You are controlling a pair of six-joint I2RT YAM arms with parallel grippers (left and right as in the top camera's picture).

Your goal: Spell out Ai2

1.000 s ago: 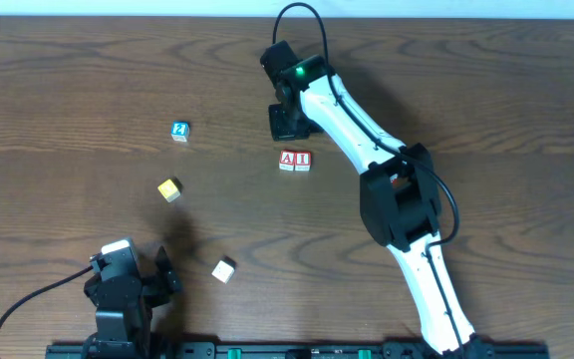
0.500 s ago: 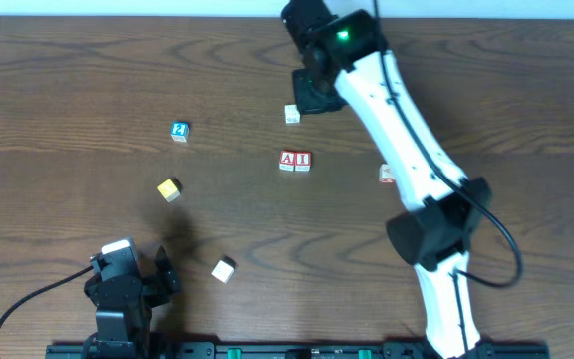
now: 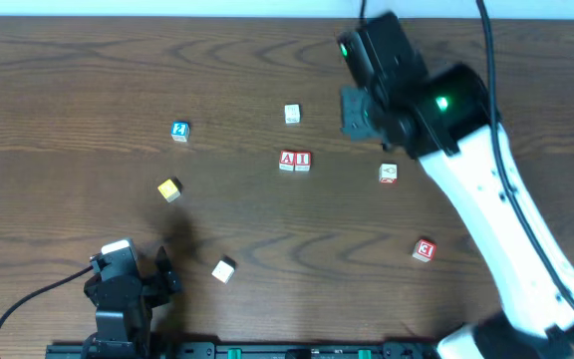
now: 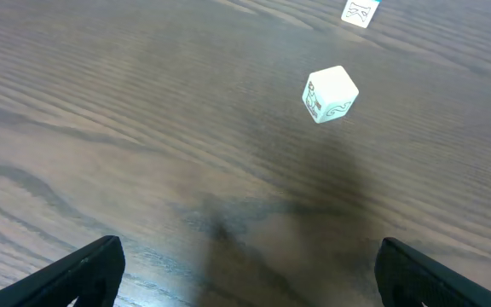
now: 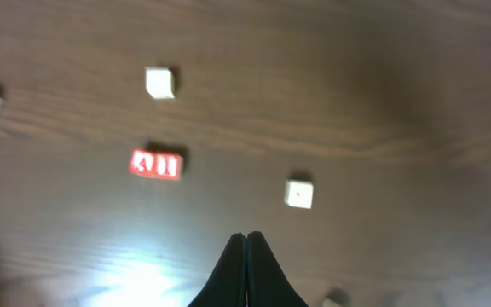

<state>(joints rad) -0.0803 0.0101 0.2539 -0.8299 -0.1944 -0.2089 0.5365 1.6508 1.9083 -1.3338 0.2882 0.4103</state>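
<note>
Right gripper (image 5: pixel 245 240) hangs over the upper middle of the table (image 3: pixel 68 70), its two dark fingers pressed flat together with nothing between them; in the overhead view it sits to the upper right of the lettered pair and well apart from it. Left gripper (image 4: pixel 247 260) rests at the lower left of the overhead frame, fingers spread wide and holding nothing, with the pale block (image 3: pixel 224 268) on the wood just to its right. At the centre of the overhead frame the red A block (image 3: pixel 287 160) and the red I block (image 3: pixel 303 160) lie touching side by side, A on the left, so the pair's long axis runs left to right across the frame and both letters stand upright, tops toward the upper edge. A plain white block (image 3: pixel 292 114) lies above the pair, a red-marked white block (image 3: pixel 388 173) lies to its right and slightly lower, and a lone red block (image 3: pixel 424 249) sits toward the lower right, turned at a slight angle; its character is too small to read. Far left of the pair are a blue block (image 3: pixel 179 131) and, below it, a yellow block (image 3: pixel 169 189).
</note>
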